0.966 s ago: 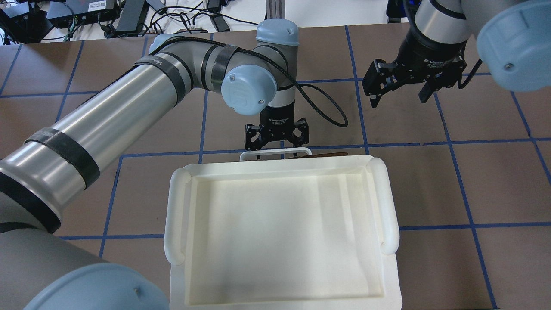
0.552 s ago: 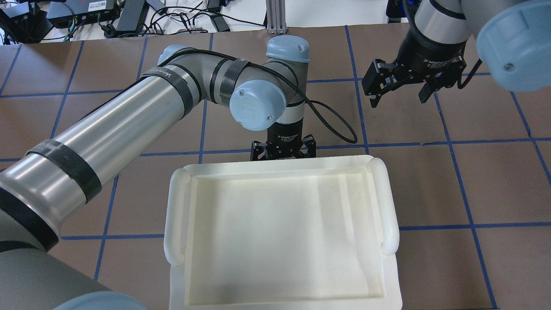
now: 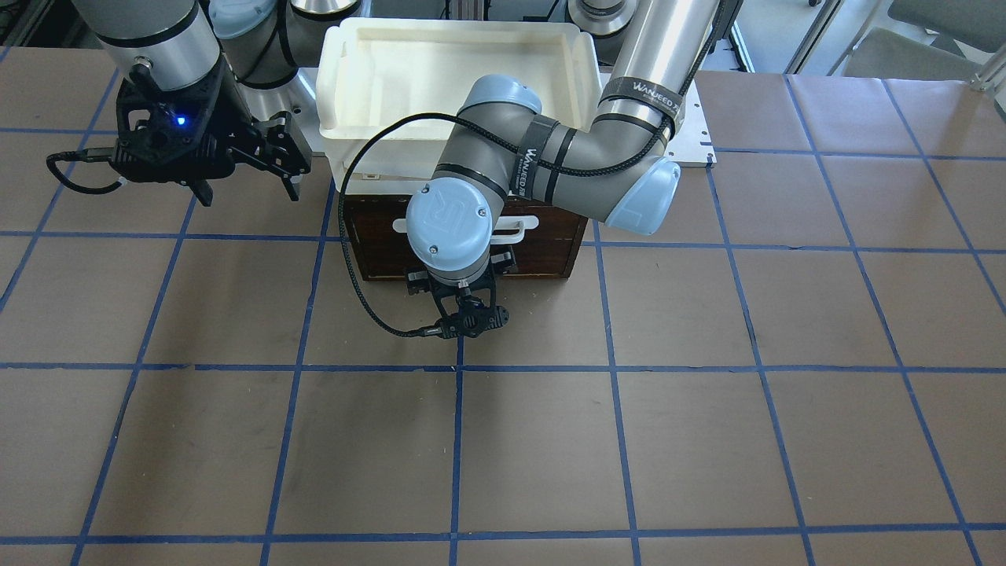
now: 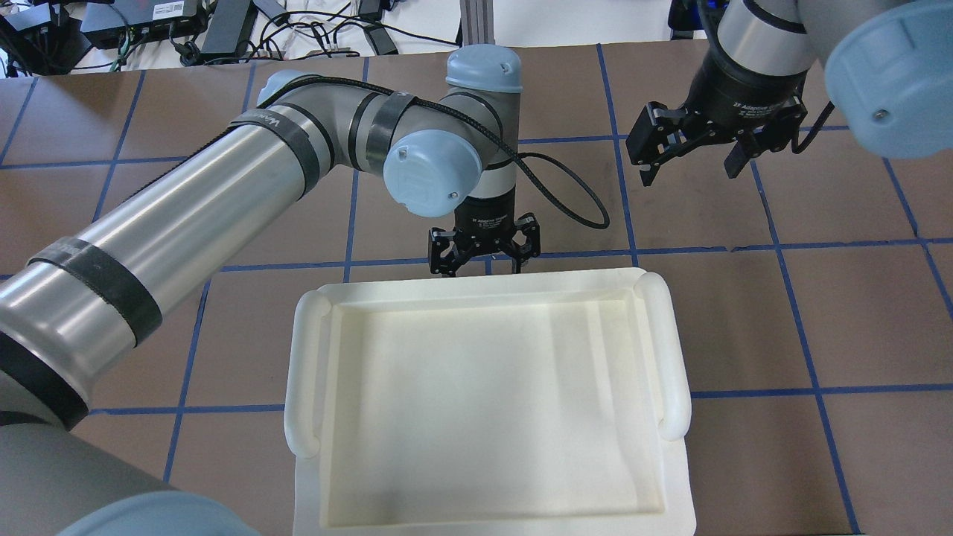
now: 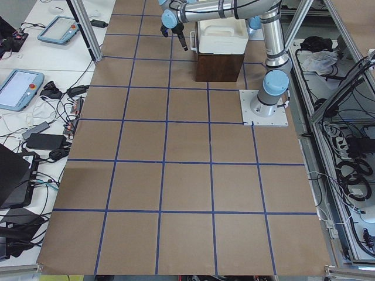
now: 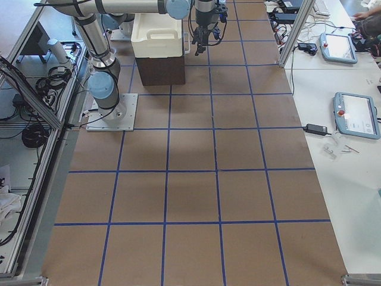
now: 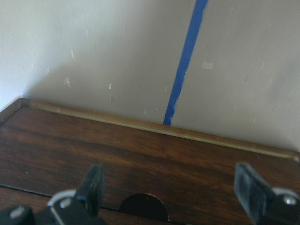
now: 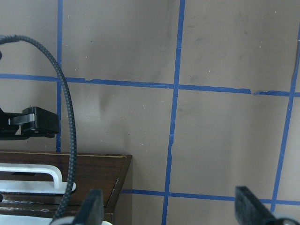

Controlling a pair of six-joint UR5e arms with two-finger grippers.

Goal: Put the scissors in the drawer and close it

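Hovering at upper centre of your overhead view, left fingers [image 4: 484, 266] gape wide, empty, facing the shut drawer [image 3: 550, 250] beneath the white tray [image 3: 456, 25]; right fingers [image 4: 690, 173], upper right, likewise spread, empty.

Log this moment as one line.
dark brown wooden drawer with white bar handle: looks shut | left hand: open, by drawer front | right hand: open, empty, aside | scissors: not visible
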